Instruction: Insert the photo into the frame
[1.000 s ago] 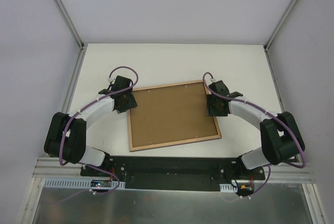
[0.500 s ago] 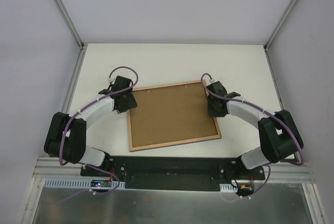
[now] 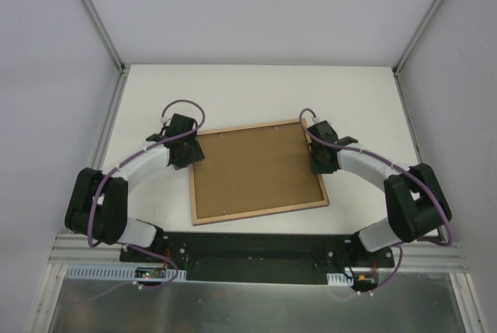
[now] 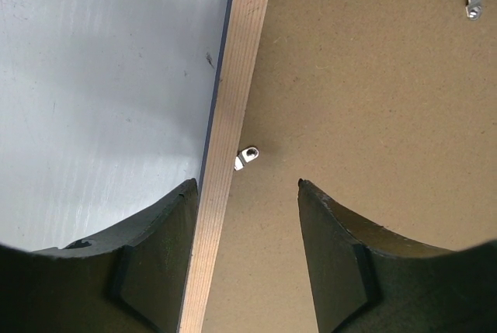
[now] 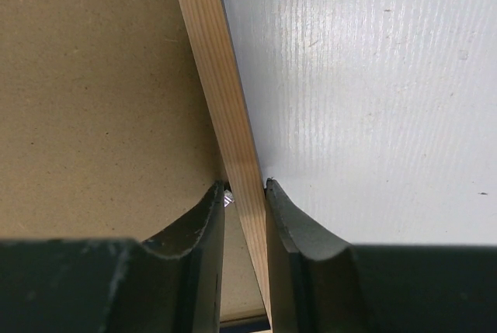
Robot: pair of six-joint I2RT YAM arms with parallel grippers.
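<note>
Top external view: thin rectangular picture frame (image 3: 261, 210) lies light-wood back up on the white desk (image 3: 248, 92) between the arms, plain brown backing board (image 3: 256, 168) seated in it; photo not visible, may be under the board. Right pincer (image 5: 245, 187) pinches the right rail; left pincer (image 4: 247, 189) released, straddling the left rail by a small metal clip (image 4: 247, 154). Reads as work on the frame's back where it lies: right steadies the frame, next, left works over the backing board.
</note>
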